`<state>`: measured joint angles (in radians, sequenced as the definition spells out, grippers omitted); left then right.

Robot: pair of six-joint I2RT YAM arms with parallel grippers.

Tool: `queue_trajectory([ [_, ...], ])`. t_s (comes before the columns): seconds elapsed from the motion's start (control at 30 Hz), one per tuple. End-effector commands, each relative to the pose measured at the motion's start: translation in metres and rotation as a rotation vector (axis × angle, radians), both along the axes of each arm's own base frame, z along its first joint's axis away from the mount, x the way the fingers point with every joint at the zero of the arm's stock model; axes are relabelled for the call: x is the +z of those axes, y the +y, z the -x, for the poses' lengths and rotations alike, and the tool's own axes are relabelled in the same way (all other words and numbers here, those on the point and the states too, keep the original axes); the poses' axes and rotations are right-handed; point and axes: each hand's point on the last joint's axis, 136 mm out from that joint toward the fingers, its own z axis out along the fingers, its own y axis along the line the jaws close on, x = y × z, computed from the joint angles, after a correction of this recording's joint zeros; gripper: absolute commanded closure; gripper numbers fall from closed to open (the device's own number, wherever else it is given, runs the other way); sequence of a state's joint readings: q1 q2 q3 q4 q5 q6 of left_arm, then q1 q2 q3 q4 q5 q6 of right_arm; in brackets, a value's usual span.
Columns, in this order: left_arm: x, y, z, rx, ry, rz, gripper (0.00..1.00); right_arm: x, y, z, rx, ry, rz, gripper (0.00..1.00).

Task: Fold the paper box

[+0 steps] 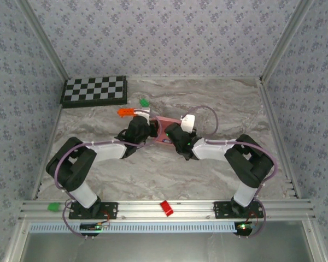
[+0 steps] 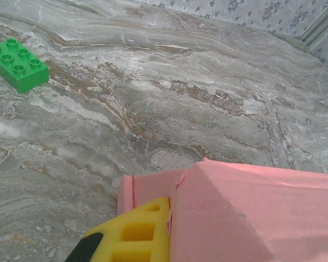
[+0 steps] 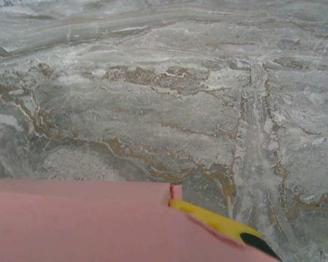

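Note:
The salmon-pink paper box (image 1: 163,121) lies mid-table between my two grippers. My left gripper (image 1: 140,130) meets its left end. In the left wrist view one yellow finger (image 2: 138,233) presses against a raised pink panel (image 2: 251,207), and the card hides the other finger. My right gripper (image 1: 175,137) is at the box's right end. In the right wrist view pink card (image 3: 82,224) covers the lower frame and overlaps a yellow finger (image 3: 213,218), whose partner is hidden beneath. Both grippers look shut on the card.
A checkerboard (image 1: 94,90) lies at the back left. A green brick (image 1: 144,101) (image 2: 18,64) sits just behind the box's left end, and an orange brick (image 1: 126,112) to the left of the box. A red piece (image 1: 166,208) and a green bit (image 1: 54,206) rest on the front rail. Patterned walls enclose the table.

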<state>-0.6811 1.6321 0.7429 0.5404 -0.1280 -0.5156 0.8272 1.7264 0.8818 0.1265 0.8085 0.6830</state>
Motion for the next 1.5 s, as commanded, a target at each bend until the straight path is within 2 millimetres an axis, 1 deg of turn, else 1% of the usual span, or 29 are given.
queue_trajectory([
  [0.0,-0.038,0.006,0.023,-0.014,0.120,-0.061,1.00,-0.021,-0.008,0.012,-0.015,0.054,0.059,0.87],
  [0.4,-0.053,0.010,0.036,-0.002,0.142,-0.085,0.98,-0.023,-0.003,0.024,0.004,0.052,0.079,0.83],
  [0.7,-0.060,0.009,0.044,-0.006,0.152,-0.100,0.98,-0.024,-0.002,0.030,0.014,0.058,0.091,0.80],
  [1.13,-0.074,0.019,0.052,0.038,0.180,-0.147,0.97,-0.028,0.005,0.037,0.057,0.089,0.080,0.77],
  [1.33,-0.079,0.026,0.054,0.062,0.191,-0.164,0.93,-0.028,0.007,0.040,0.069,0.127,0.083,0.76],
  [1.47,-0.082,0.028,0.056,0.070,0.200,-0.177,0.92,-0.029,0.009,0.042,0.084,0.158,0.083,0.75],
])
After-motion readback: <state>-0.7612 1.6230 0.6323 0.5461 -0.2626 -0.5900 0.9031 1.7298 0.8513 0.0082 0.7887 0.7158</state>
